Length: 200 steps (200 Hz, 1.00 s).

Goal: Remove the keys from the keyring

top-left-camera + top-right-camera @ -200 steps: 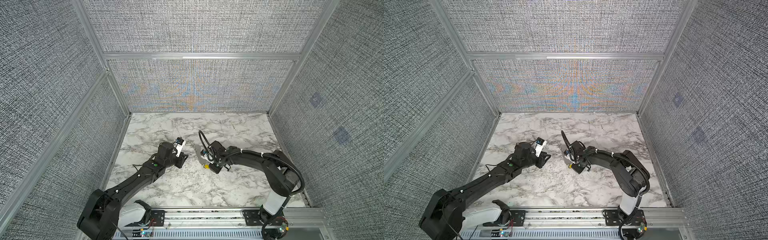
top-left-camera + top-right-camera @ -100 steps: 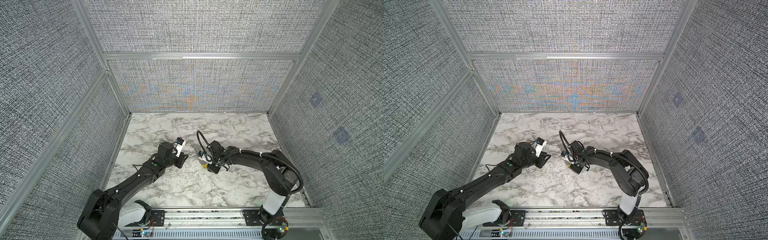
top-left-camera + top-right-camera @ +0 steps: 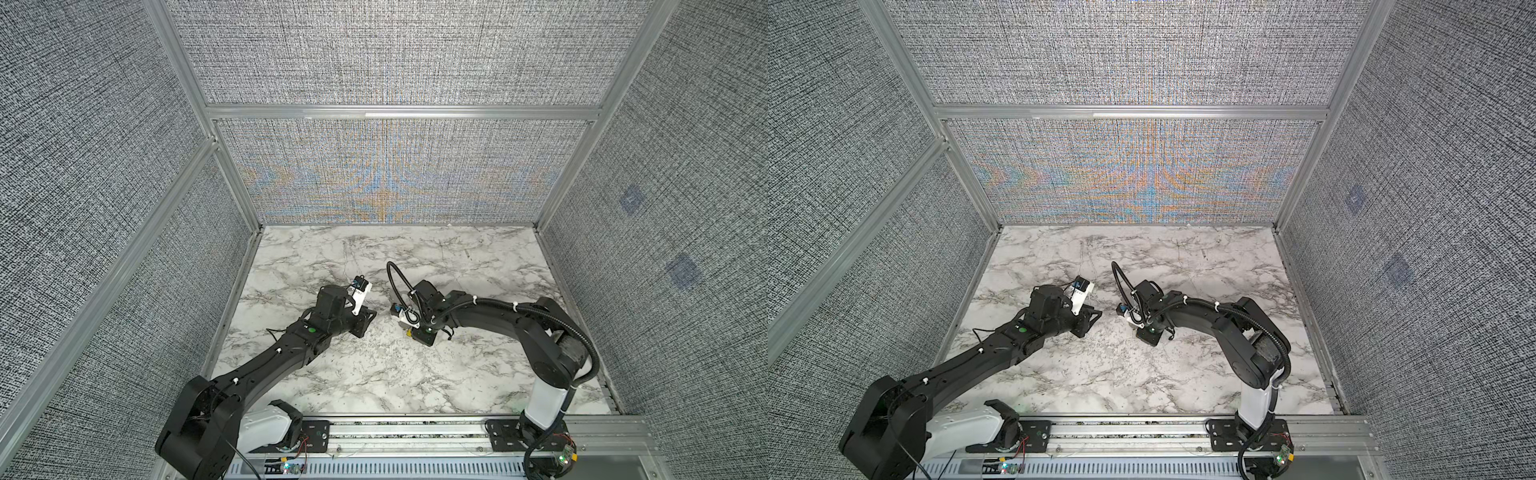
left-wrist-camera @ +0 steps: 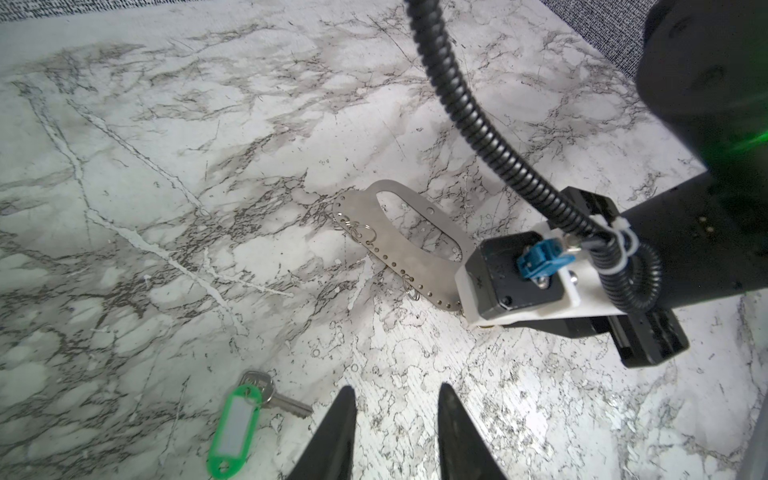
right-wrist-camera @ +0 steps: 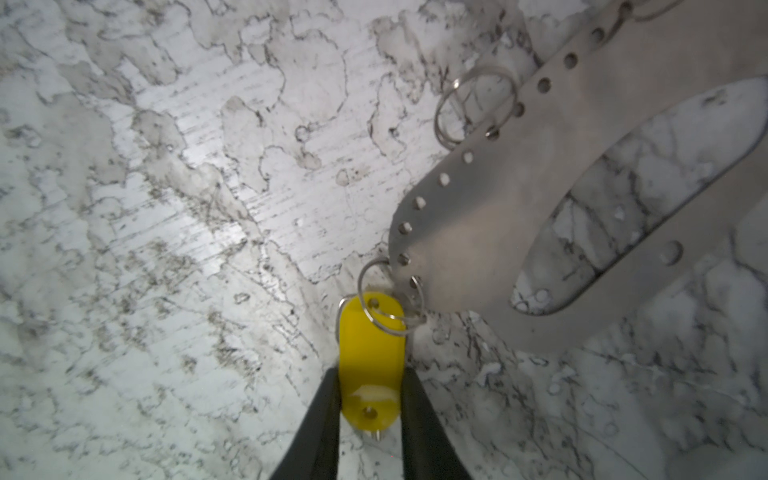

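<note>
The keyring (image 4: 399, 245) is a flat grey oval plate lying on the marble, with thin wire rings along one edge. The key with the green tag (image 4: 239, 424) lies loose on the table, apart from the plate and beside my left gripper (image 4: 397, 388), which is open and empty. The yellow tag (image 5: 371, 353) of the other key hangs from a wire ring (image 5: 390, 299) at the end of the keyring (image 5: 478, 216). My right gripper (image 5: 371, 372) is shut on that tag; the key under it is mostly hidden. In both top views the left gripper (image 3: 365, 322) faces the right gripper (image 3: 409, 332).
The marble table (image 3: 415, 382) is boxed in by grey fabric walls (image 3: 374, 178) on three sides. An aluminium rail (image 3: 415, 432) runs along the front edge. The right arm's corrugated cable (image 4: 478, 124) arches over the keyring.
The right arm has shifted slightly to the left. The left arm has not moved.
</note>
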Each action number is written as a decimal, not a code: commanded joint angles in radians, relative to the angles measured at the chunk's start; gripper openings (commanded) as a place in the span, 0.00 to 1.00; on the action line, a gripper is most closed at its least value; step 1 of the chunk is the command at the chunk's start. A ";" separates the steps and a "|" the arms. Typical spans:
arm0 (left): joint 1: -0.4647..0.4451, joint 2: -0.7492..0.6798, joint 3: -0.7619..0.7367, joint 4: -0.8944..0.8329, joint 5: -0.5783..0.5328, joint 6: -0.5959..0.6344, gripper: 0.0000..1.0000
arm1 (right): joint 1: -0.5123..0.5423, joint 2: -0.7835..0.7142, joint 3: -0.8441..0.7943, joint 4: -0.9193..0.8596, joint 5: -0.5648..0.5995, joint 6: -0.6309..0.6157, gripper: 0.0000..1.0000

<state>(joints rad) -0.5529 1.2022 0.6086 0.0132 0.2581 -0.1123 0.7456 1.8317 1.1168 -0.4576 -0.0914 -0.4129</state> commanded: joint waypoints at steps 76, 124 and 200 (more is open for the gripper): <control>0.001 0.009 0.006 0.004 0.027 0.022 0.36 | 0.000 -0.043 -0.047 -0.157 -0.047 -0.122 0.12; -0.008 0.009 -0.001 -0.020 0.041 0.059 0.36 | -0.014 -0.080 -0.057 -0.160 -0.061 -0.129 0.20; -0.172 0.088 0.036 -0.055 0.016 0.222 0.36 | -0.117 -0.343 -0.155 0.071 -0.160 -0.032 0.34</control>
<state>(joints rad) -0.6781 1.2545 0.6182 -0.0273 0.2874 0.0250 0.6510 1.5566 0.9932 -0.4870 -0.2337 -0.4938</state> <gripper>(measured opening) 0.359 0.334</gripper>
